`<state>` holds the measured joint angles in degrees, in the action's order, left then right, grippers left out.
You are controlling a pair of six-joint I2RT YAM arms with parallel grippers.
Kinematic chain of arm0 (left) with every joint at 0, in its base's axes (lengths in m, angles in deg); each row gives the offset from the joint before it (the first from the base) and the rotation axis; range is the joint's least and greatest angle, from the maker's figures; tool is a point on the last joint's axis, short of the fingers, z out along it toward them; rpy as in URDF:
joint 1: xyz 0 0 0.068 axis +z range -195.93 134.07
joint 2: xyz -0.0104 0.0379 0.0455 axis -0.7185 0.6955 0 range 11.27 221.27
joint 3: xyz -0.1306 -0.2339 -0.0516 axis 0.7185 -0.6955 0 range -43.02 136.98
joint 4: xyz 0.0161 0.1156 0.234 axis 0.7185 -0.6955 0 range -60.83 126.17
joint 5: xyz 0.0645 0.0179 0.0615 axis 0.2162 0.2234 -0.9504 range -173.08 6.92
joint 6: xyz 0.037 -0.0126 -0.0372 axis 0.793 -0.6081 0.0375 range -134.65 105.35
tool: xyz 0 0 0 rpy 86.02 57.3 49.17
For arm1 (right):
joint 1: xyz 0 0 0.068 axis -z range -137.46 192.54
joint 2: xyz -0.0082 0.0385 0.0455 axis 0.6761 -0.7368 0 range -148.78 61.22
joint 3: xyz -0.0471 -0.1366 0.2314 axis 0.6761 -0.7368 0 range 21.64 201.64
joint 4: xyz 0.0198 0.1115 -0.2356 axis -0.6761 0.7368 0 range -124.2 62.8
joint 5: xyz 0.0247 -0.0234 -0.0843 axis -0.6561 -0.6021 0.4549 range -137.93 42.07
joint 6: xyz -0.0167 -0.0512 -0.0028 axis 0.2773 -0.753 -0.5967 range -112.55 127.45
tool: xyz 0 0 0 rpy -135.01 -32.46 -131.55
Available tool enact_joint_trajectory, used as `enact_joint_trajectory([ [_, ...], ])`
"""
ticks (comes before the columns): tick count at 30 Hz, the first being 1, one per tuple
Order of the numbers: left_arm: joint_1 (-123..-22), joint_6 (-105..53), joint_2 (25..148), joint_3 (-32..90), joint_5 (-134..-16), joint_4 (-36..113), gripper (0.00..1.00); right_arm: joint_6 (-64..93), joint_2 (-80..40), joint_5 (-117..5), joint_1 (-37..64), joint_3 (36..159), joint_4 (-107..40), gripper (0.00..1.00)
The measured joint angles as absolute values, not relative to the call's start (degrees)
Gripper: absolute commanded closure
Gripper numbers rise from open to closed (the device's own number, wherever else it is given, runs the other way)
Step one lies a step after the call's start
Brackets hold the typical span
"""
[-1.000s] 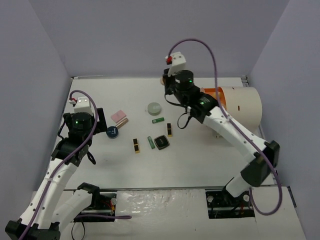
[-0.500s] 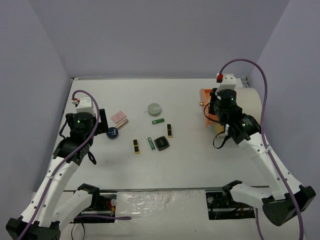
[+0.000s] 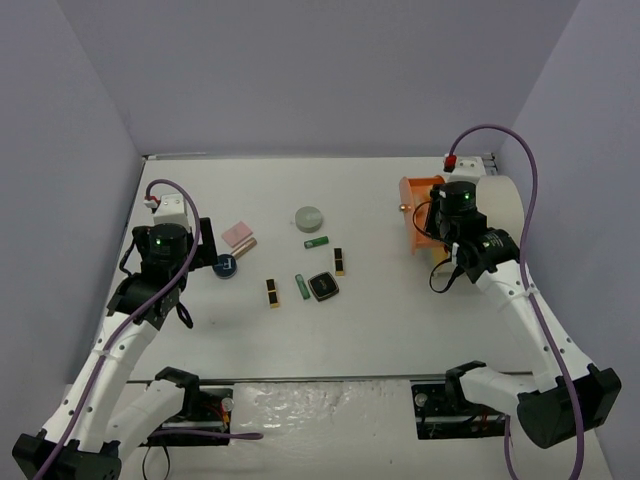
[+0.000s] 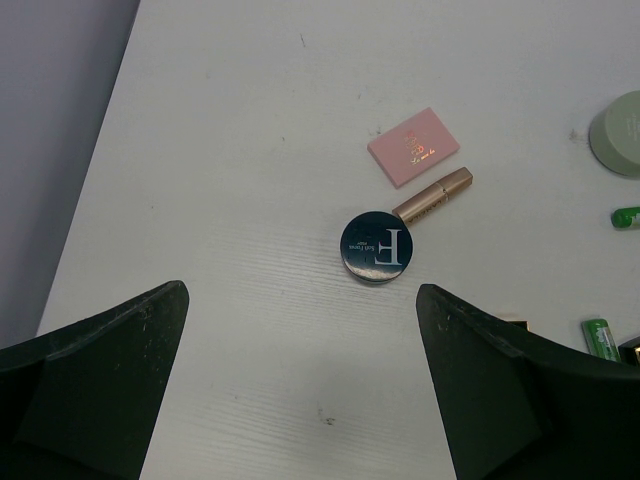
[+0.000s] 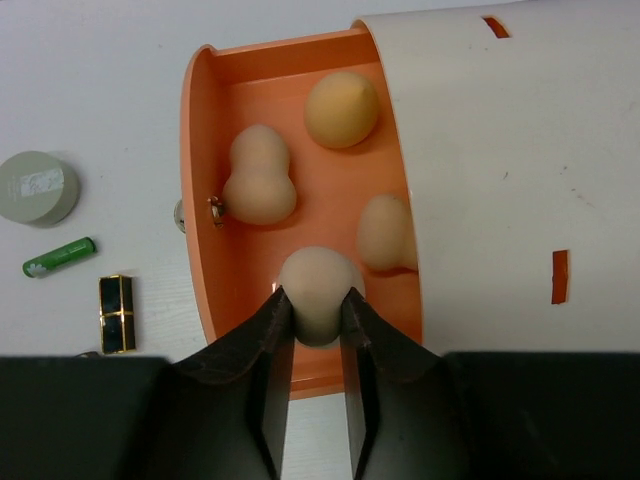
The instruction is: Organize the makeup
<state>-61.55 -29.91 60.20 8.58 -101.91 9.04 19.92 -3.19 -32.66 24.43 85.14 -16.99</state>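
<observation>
Currently three sponges (image 5: 341,108) lie in the orange drawer (image 5: 290,120); the right gripper (image 5: 314,295) pinches a fourth sponge (image 5: 318,275) over it. Left gripper (image 4: 300,288) spread; compacts (image 4: 376,248), palette (image 4: 413,146), tubes (image 5: 60,256), lipsticks (image 5: 117,313) remain at left.

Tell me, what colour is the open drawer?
Orange; the drawer shows best in the right wrist view.

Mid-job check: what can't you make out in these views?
Right wrist: sponge underside, hidden by fingers; contact with drawer floor unclear.
Top view: drawer contents, blocked by the right arm.
Left wrist: green tube and round compact, cut off at the right edge.
</observation>
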Motion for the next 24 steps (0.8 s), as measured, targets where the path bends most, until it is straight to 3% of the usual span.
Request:
enact_joint_trajectory([
  [17, -61.5, -29.9, 60.2, 8.6, -101.9, 9.0, 0.03, 19.4, -4.2, -34.0, 24.9, 84.7, -17.7, 0.39],
  [24, -61.5, -29.9, 60.2, 8.6, -101.8, 9.0, 0.03, 16.4, -6.2, -40.2, 24.7, 91.6, -17.3, 0.39],
])
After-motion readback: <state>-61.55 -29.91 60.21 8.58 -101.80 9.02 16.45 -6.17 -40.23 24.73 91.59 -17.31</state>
